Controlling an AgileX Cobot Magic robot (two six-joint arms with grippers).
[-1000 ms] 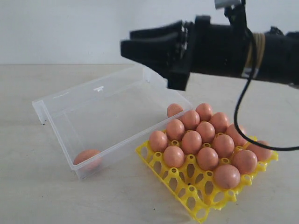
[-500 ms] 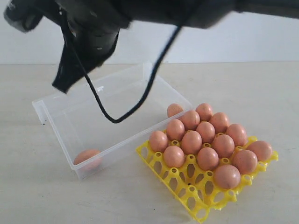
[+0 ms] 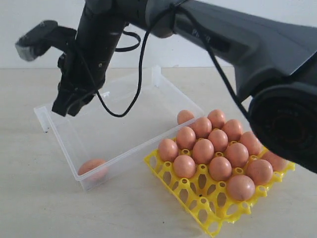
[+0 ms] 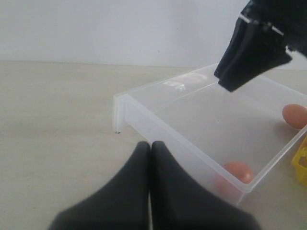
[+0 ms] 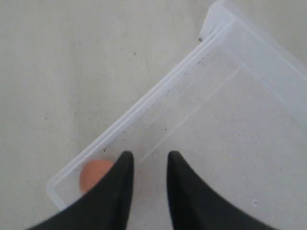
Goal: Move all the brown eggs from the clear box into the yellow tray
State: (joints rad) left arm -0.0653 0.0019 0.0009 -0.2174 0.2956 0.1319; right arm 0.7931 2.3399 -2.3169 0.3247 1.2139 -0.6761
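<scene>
One brown egg [image 3: 92,167] lies in the near corner of the clear box [image 3: 55,134]. Several more brown eggs [image 3: 203,150] fill the yellow tray [image 3: 208,214] to the box's right. My right gripper [image 3: 67,108] reaches across and hangs above the box's left end, apart from the egg. In the right wrist view the right gripper [image 5: 148,155] is open and empty over the box floor [image 5: 225,143], with the egg [image 5: 92,175] beside one finger. My left gripper [image 4: 149,145] is shut on nothing, over the table outside the box wall [image 4: 158,128], with the egg [image 4: 237,171] behind that wall.
The right arm [image 3: 223,34] spans the scene above the box and tray. Its cable [image 3: 124,106] hangs in a loop over the box. The box rests on a pale tabletop [image 3: 29,198], and a white wall [image 3: 29,15] stands behind.
The right arm has swung from above the tray leftward across the box and come lower over its left end. The eggs, box and tray have not moved.
</scene>
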